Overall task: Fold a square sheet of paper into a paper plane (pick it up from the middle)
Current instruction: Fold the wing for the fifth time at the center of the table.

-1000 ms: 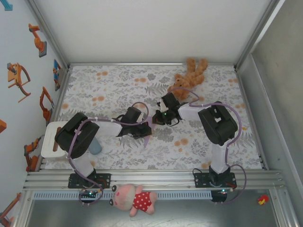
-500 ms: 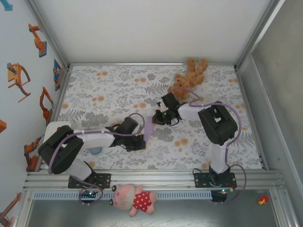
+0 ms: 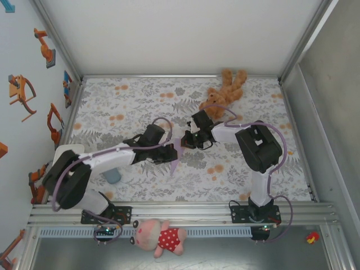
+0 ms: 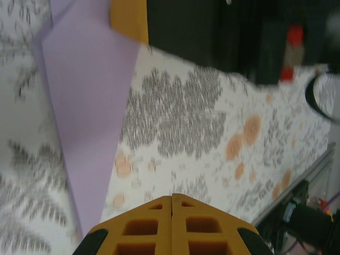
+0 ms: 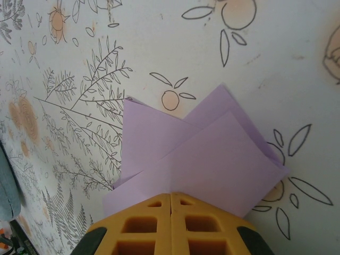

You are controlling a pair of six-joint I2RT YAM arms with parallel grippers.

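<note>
Over the last second the left arm has swung its elbow out wide and brought the left gripper (image 4: 171, 204) back in beside the paper (image 4: 85, 106). The right arm has barely shifted.

The paper sits on the near side of the bear (image 3: 225, 90), a little to its left, between the two grippers. The right gripper (image 5: 171, 199) is clamped on its wide, layered end. The left gripper's fingers are pressed together with nothing visibly between them, and the paper's narrow end passes just beside them.

I judge we're in the late folds: the sheet is already a narrow, tapering shape, and the job now is shaping or creasing it. The next move needs the left fingers to part and take the narrow end, or to press along the crease, while the right keeps its hold without tugging the layers apart.

The long axis runs from the right gripper away from the bear toward the near rail, leaning slightly left, with the tip pointing at the rail. I cannot tell whether the paper lies flat.
</note>
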